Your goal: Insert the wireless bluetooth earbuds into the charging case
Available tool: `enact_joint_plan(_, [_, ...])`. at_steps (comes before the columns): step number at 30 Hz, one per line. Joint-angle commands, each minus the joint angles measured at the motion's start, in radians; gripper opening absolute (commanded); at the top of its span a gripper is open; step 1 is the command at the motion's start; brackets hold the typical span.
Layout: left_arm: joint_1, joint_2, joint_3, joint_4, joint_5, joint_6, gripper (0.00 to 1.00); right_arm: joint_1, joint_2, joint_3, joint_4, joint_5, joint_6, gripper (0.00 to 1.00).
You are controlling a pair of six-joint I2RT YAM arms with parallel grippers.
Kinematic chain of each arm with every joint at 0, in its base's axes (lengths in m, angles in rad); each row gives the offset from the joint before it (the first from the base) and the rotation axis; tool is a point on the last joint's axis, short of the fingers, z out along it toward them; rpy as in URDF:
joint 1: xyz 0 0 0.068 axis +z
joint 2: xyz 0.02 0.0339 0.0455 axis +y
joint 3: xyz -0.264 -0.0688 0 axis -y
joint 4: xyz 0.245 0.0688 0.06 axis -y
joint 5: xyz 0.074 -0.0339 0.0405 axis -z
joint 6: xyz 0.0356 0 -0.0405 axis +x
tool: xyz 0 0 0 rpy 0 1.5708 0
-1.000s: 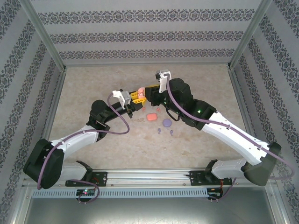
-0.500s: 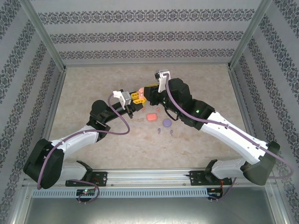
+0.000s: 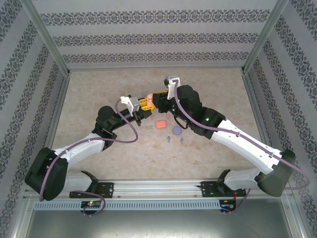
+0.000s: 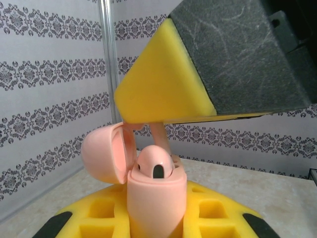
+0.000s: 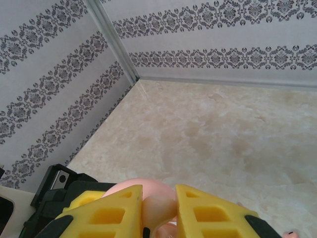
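Earbud (image 4: 154, 164) sits in the open pink case (image 4: 157, 201), clamped by the left gripper (image 4: 156, 225). Right gripper (image 5: 158, 207) pinches a 2nd bud (image 5: 158, 212).

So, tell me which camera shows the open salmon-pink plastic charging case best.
Left wrist: the salmon-pink charging case stands centred, lid open, a pink earbud seated in it. Top external shows it as a tiny pink spot; right wrist catches a pink curve of it behind yellow fingers.

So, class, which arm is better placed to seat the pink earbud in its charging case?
Right: the right jaws pinch the pink earbud at the open pink charging case, which the left jaws hold upright.
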Motion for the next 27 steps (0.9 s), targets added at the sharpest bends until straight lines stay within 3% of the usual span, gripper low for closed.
enact_joint_plan(1, [-0.014,-0.01,0.027,0.066,-0.004,0.018,0.0,0.009,-0.015,-0.041,0.0,-0.01,0.013,0.23])
enact_joint_plan(15, [-0.014,-0.015,0.033,0.067,-0.011,0.013,0.0,0.015,-0.027,-0.089,0.051,0.003,-0.018,0.23])
enact_joint_plan(27, [-0.016,-0.003,0.028,0.067,-0.006,0.01,0.0,0.008,-0.021,0.031,0.06,0.02,-0.045,0.23])
